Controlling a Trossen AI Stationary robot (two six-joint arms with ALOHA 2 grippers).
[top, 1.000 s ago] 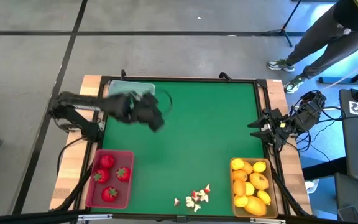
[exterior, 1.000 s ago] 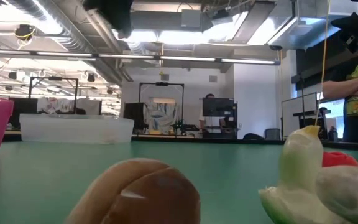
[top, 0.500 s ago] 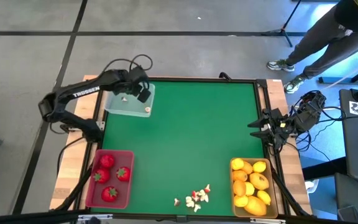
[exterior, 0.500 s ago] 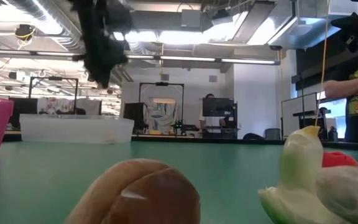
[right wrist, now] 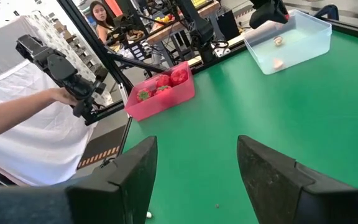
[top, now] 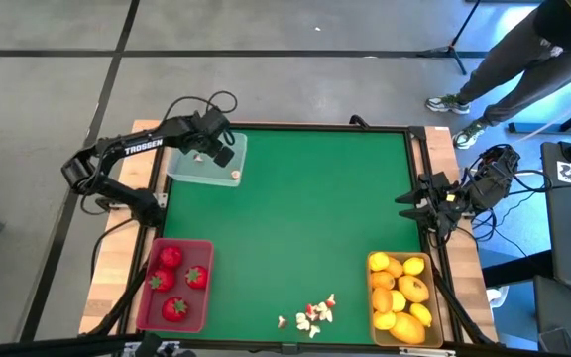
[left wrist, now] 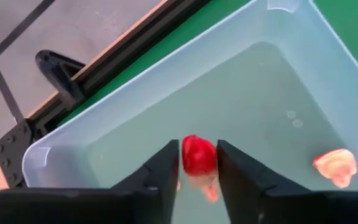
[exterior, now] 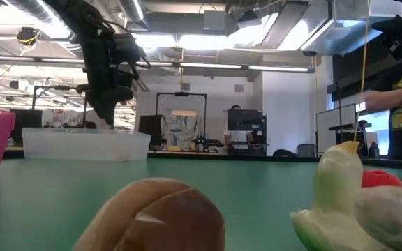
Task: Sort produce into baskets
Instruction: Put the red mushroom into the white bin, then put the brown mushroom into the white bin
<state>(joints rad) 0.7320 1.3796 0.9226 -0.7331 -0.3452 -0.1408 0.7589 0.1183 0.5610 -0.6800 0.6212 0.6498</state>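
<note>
1. The left gripper (top: 209,149) hangs over the clear translucent rectangular plastic tray (top: 228,175) at the table's far left corner; the left wrist view shows its two dark fingers (left wrist: 165,167) flanking a small red-and-white toy bit (left wrist: 198,155), with a thin gap on each side, so whether the pincer grips the bit or has let go cannot be told.
2. A second pale pink-and-white bit (left wrist: 335,167) lies on the tray floor, off to one side of the fingers.
3. In the low view, the left arm reaches down from above to just over the clear tray's (exterior: 86,146) rim.
4. The right gripper (top: 411,203) waits at the table's right edge, its pincer partly open and empty, fingers (right wrist: 271,167) parted over the green table surface (top: 315,218).
5. Well away from the left gripper, at the near left corner, a pinkish-red rectangular tray (top: 202,309) carries four red toy strawberries (top: 175,309).
6. At the near right corner, close below the right gripper, a tan-yellow tray (top: 375,317) is filled with yellow and orange lemon-like ovals (top: 404,294).
7. Between those two trays, near the front edge, lies a loose cluster of tiny white-and-red bits (top: 312,314).
</note>
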